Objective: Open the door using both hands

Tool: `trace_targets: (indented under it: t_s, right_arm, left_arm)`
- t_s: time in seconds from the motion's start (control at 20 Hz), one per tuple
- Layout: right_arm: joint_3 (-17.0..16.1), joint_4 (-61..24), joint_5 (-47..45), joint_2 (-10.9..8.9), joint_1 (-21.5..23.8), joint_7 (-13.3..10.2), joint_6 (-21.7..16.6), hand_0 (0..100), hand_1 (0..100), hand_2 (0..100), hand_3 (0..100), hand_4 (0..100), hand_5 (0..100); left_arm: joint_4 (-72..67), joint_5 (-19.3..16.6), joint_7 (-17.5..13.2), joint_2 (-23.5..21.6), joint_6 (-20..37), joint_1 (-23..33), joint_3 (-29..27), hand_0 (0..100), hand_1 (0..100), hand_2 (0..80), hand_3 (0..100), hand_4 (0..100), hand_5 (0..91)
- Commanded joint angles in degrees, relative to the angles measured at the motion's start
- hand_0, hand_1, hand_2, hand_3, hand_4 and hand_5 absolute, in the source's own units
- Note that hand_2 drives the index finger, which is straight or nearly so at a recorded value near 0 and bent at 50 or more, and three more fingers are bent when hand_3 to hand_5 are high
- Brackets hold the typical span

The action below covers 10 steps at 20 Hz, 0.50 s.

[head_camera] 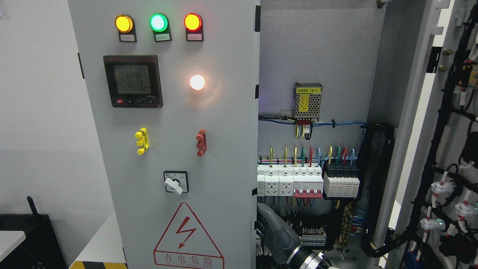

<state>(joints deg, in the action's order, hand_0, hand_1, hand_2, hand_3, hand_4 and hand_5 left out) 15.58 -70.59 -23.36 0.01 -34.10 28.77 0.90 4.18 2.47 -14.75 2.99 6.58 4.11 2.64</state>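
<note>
A grey electrical cabinet fills the view. Its left door (209, 149) is slightly open and carries four lamps, a meter (133, 81), two small handles and a rotary switch (174, 183). The right door (444, 149) stands swung open at the right and shows the wiring on its inner side. My right hand (274, 229) comes up from the bottom edge, right of the middle, inside the open half. It lies against the left door's free edge (257, 220), and part of the hand is hidden behind that edge. My left arm is out of view.
Inside the cabinet are a row of breakers (308, 181), a power supply (307, 100) and black cable bundles (377, 186). A white wall is at the left, with a dark object (26, 235) at the lower left and a light floor strip beside the cabinet.
</note>
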Motion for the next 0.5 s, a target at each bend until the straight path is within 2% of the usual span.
trace_targets:
  t_s: [0.0, 0.45]
  right_arm:
    - [-0.11, -0.16, -0.02, -1.42, 0.08, -0.47, -0.19, 38, 0, 0, 0, 0, 0]
    - [0.59, -2.70, -3.01, -1.59, 2.28, 1.28, -0.55, 38, 0, 0, 0, 0, 0]
  left_arm:
    - [0.04, -0.01, -0.01, 0.00, 0.01, 0.02, 0.00, 0, 0, 0.0, 0, 0, 0.0]
    - [-0.05, -0.01, -0.01, 0.00, 0.01, 0.02, 0.00, 0, 0, 0.0, 0, 0, 0.0]
